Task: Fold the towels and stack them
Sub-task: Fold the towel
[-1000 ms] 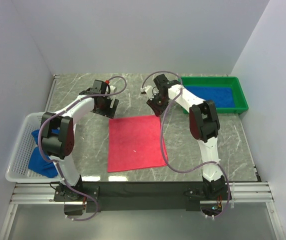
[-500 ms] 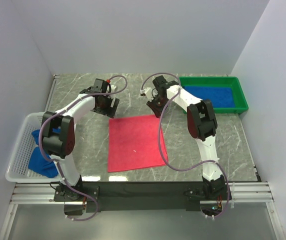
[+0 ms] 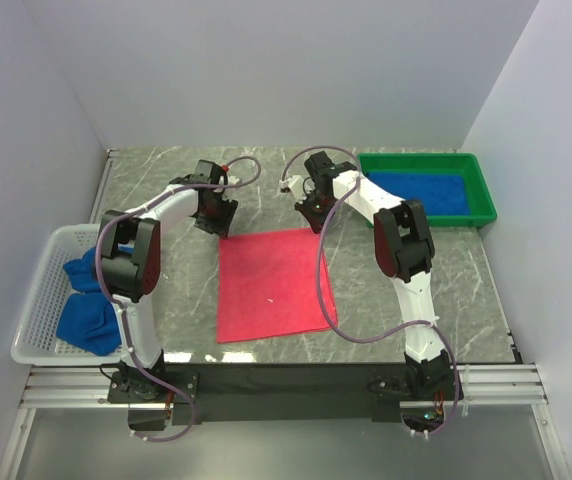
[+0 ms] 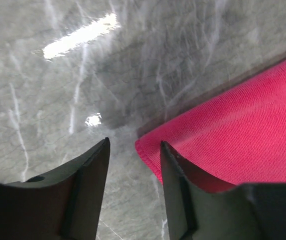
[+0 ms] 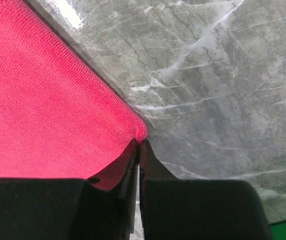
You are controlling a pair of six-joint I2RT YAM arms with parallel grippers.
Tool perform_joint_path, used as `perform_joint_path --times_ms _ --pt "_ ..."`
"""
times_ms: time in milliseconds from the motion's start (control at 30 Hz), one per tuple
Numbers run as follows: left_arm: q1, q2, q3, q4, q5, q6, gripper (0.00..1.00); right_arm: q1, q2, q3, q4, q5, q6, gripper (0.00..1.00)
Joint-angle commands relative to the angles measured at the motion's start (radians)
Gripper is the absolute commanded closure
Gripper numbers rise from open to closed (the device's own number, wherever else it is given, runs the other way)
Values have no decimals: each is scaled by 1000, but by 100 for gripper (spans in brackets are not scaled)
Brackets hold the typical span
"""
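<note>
The right gripper (image 5: 139, 145) had clamped shut on the pink-red towel's (image 3: 271, 285) far right corner, its fingers (image 5: 155, 172) hiding the pinched cloth. The towel lay flat on the table (image 3: 466, 280). The left gripper (image 4: 133, 147), jaws narrower than a second before yet still apart, straddled the far left corner, having shifted closer.

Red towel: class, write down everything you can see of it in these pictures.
The red towel is a pink-red rectangle of soft, finely ribbed cloth with a rolled edge, lying flat and folded on the marble table. The shut right tool pinches its far right corner, which puckers slightly. The open left tool straddles its far left corner, one finger over cloth, the other over bare table, not gripping.
</note>
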State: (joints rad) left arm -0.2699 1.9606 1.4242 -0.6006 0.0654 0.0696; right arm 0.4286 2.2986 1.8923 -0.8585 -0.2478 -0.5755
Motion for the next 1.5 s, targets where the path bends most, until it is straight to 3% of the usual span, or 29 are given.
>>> perform_joint_path --times_ms 0,333,600,767,1000,1467 --pt "-5 6 45 -7 63 39 50 2 -1 -33 9 38 -20 98" --pt "-3 75 47 -5 42 36 53 10 -1 -33 12 51 -15 98" --pt "-6 127 27 -14 27 16 74 13 -13 -50 26 62 -15 98" --pt "-6 142 13 -14 5 13 99 12 -19 -48 36 65 -14 100" --pt "-6 80 38 12 -62 30 99 2 -31 -18 73 113 3 100" --pt "-6 -97 -42 274 -154 33 99 -10 -218 -120 323 212 39 100"
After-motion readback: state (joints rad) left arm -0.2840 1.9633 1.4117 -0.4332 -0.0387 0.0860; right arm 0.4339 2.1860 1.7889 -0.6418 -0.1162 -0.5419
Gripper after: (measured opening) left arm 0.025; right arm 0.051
